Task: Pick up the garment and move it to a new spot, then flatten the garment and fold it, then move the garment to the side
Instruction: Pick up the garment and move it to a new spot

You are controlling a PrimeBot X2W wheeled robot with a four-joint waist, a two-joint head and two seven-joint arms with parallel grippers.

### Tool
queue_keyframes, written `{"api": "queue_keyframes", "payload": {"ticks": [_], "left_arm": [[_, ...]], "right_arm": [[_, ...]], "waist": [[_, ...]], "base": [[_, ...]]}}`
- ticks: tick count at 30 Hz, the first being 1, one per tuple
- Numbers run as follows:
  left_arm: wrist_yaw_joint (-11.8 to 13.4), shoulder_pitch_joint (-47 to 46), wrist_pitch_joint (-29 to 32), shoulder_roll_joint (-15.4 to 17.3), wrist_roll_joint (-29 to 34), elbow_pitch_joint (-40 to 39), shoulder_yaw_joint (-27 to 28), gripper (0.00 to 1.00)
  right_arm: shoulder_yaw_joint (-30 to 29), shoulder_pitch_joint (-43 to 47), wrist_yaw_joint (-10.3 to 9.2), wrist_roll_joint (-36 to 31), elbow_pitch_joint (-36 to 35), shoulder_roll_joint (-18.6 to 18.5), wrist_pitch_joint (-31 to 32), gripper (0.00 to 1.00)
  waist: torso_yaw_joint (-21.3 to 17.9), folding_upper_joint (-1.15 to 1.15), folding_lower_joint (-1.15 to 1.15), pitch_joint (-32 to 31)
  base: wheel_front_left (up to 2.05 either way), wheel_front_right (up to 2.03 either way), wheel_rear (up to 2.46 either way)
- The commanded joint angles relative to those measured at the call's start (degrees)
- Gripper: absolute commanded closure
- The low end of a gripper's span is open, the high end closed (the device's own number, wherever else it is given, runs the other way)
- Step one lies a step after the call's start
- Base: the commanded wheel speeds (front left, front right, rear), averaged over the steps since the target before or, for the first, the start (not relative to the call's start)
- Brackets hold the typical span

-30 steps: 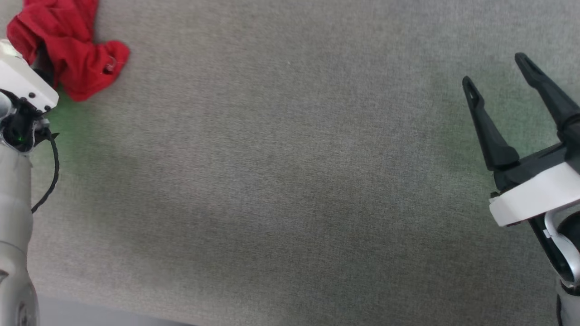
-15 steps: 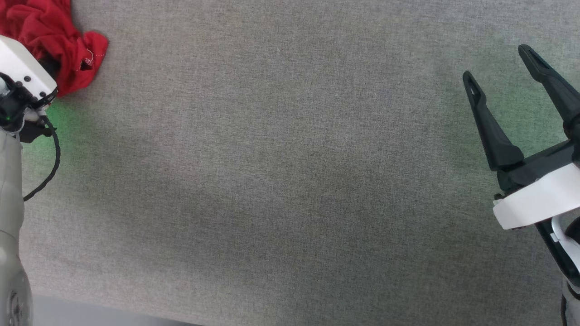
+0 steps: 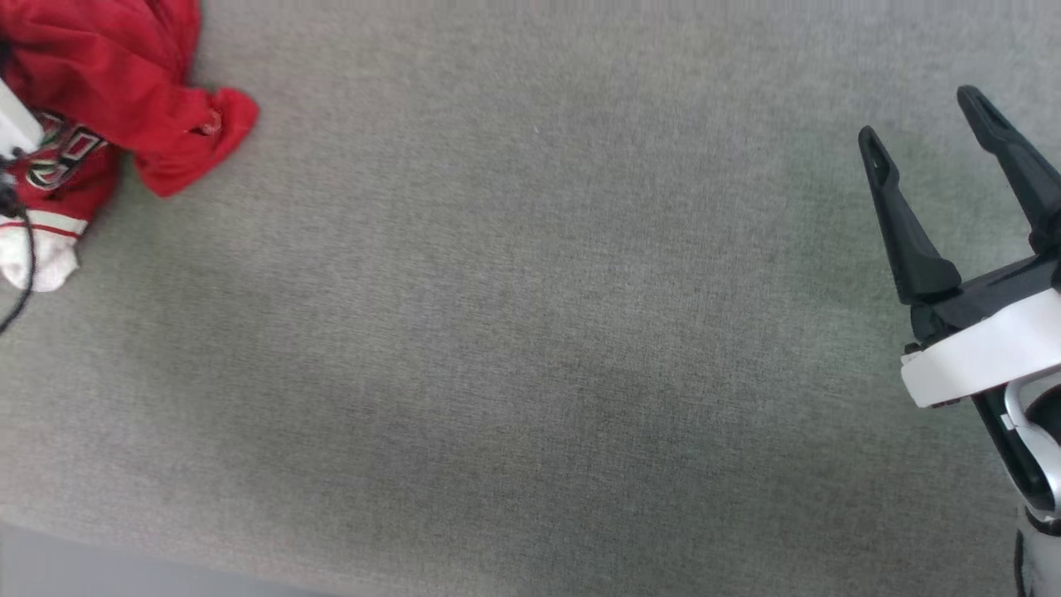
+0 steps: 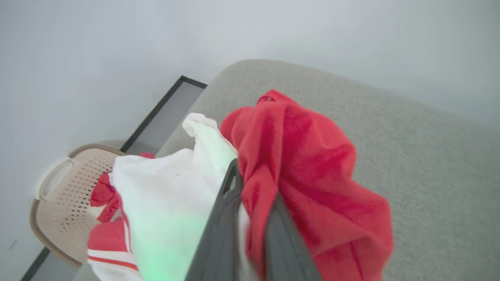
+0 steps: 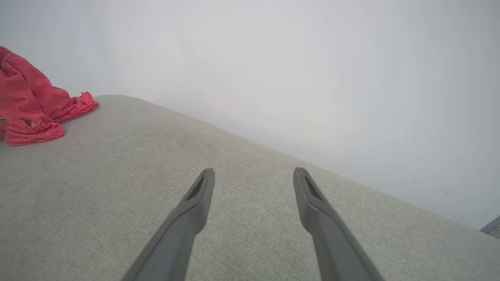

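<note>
Garment [image 3: 124, 75] bunched at upper left of head view on grey padded surface [image 3: 530, 332], cut off by frame edges, numerals barely readable. Right gripper [image 3: 920, 116] at right edge, fingers spread wide, grasping nothing. Left gripper [image 4: 252, 187] clenched on red cloth, one fingertip hidden. Beige basket [image 4: 62, 187] half covered.

Left jaws together, right jaws apart.

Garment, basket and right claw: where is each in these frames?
garment [image 4: 312, 164], left wrist view, red body fabric.
basket [image 4: 66, 203], left wrist view, perforated beige wall.
right claw [image 5: 254, 171], right wrist view, midway between its open fingertips.
</note>
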Motion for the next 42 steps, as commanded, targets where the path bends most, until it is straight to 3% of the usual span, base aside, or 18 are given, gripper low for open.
{"api": "queue_keyframes", "payload": {"ticks": [1, 6, 12, 22, 35, 42], "left_arm": [[-0.39, -0.56, -0.84, 0.45, 0.57, -0.66, -0.5, 1.0], [-0.79, -1.03, -5.49, 1.99, 2.19, -4.68, -3.49, 1.0], [-0.76, -1.91, -3.31, 4.49, 1.5, -13.66, -8.21, 1.0], [-0.77, 1.99, 7.29, 8.9, -2.93, -35.05, -12.07, 1.0], [6.44, 11.01, 26.68, 13.0, -8.15, -68.63, -12.81, 1.0], [9.58, 13.92, 35.62, 11.61, -10.04, -81.35, -16.79, 1.0]], "right_arm": [[-0.17, 0.83, -0.03, 0.21, 0.41, 0.34, -0.7, 0.0], [-1.22, 2.08, -0.03, 0.28, 3.0, 2.18, -3.4, 0.0], [-2.17, 3.31, -0.03, 0.51, 5.57, 4.57, -6.35, 0.0], [-5.91, 4.64, -0.03, 0.86, 7.42, 7.81, -9.9, 0.0], [-11.66, 6.84, -0.03, 0.58, 8.42, 11.06, -13.89, 0.0], [-12.07, 7.69, -0.02, 1.34, 9.83, 13.07, -15.93, 0.0]], "waist": [[0.29, 0.0, 0.0, -2.35], [0.79, 0.0, 0.0, -6.45], [1.25, 0.0, 0.0, -11.0], [-0.57, 0.0, 0.0, -15.46], [-12.41, 0.0, 0.0, -16.22], [-20.48, 0.0, 0.0, -15.02]], "base": [[0.0, 0.0, 0.0], [0.0, 0.0, 0.0], [0.0, 0.0, 0.0], [0.0, 0.0, 0.0], [0.0, 0.0, 0.0], [0.0, 0.0, 0.0]]}}
